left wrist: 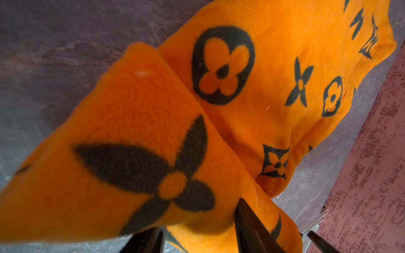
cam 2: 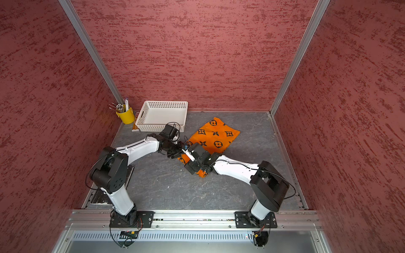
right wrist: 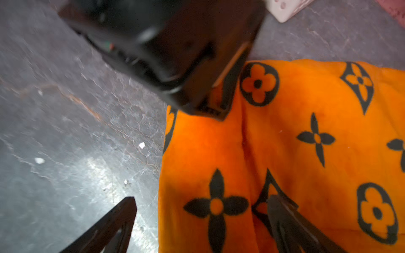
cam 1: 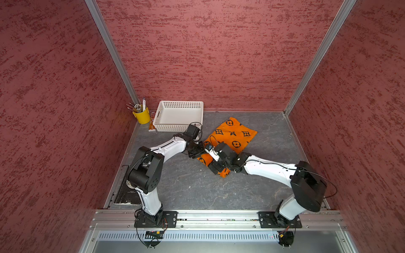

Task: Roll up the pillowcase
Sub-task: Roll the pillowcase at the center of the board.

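Two pincers at the near edge of the pillowcase (cam 1: 233, 134), one clamped on it and one released.

The orange pillowcase lies on the grey counter (cam 1: 188, 186), right of the white basket (cam 1: 178, 104) and apart from it, its far part spread flat in both top views. Its near edge is turned over into a thick fold. The left pincer (cam 1: 198, 151) is clenched on the left end of that fold, with fabric lifted between its fingers (left wrist: 252, 227) in the left wrist view. The right pincer (right wrist: 201, 198) stands released, jaws wide. One finger is over the bare counter and the other over the print, so the pillowcase's near edge runs between them.
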Robot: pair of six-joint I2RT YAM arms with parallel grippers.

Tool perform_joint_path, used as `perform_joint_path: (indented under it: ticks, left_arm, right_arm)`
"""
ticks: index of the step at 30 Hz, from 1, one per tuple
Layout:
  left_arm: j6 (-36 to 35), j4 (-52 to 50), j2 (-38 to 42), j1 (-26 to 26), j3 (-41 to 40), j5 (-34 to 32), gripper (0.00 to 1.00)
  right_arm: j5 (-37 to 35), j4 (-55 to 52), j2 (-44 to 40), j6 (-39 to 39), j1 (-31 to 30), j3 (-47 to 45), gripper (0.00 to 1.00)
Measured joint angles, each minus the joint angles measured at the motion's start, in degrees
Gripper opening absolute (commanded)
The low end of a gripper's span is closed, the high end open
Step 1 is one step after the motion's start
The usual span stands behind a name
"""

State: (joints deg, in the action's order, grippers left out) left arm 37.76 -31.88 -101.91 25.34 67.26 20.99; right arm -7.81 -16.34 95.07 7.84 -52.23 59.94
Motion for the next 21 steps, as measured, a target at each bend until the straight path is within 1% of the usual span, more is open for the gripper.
perform_joint_path:
  ticks: [3,4,8,9,11,14,16,17,18,21]
  left_arm:
    - [0.13,0.28,0.04,-0.33,-0.35,0.42,0.52]
    - [0.2,0.39,0.09,-0.37,-0.5,0.55,0.52]
    - [0.33,0.61,0.35,-0.66,-0.83,0.85,0.53]
    - [0.33,0.63,0.35,-0.7,-0.85,0.9,0.52]
    - [0.33,0.74,0.35,-0.81,-0.9,1.03,0.53]
    - [0.37,0.87,0.35,-1.09,-0.92,1.36,0.53]
    - [0.57,0.83,0.52,-1.38,-0.92,1.7,0.55]
    - [0.66,0.81,0.81,-1.57,-0.96,1.88,0.56]
    - [0.98,0.76,1.33,-1.88,-1.03,2.1,0.56]
    - [1.44,0.28,4.0,-3.54,-1.07,2.49,0.57]
  right_arm:
    - [-4.63,0.15,3.5,3.78,-2.69,0.9,0.98]
    - [-6.08,0.11,4.61,4.87,-3.37,1.27,0.97]
    - [-10.56,0.63,7.76,8.24,-4.7,2.29,0.82]
    - [-11.56,0.7,8.22,8.96,-4.85,2.27,0.77]
    - [-13.07,1.27,8.92,10.14,-5.09,2.19,0.62]
    - [-14.47,2.27,9.11,10.64,-5.11,1.51,0.44]
    - [-14.91,2.36,9.18,9.73,-5.11,1.42,0.37]
    - [-14.8,2.27,9.18,9.25,-5.09,1.42,0.32]
    - [-13.99,2.08,9.11,8.66,-4.9,1.42,0.24]
    - [-10.19,1.22,8.63,6.27,-4.07,1.51,0.13]
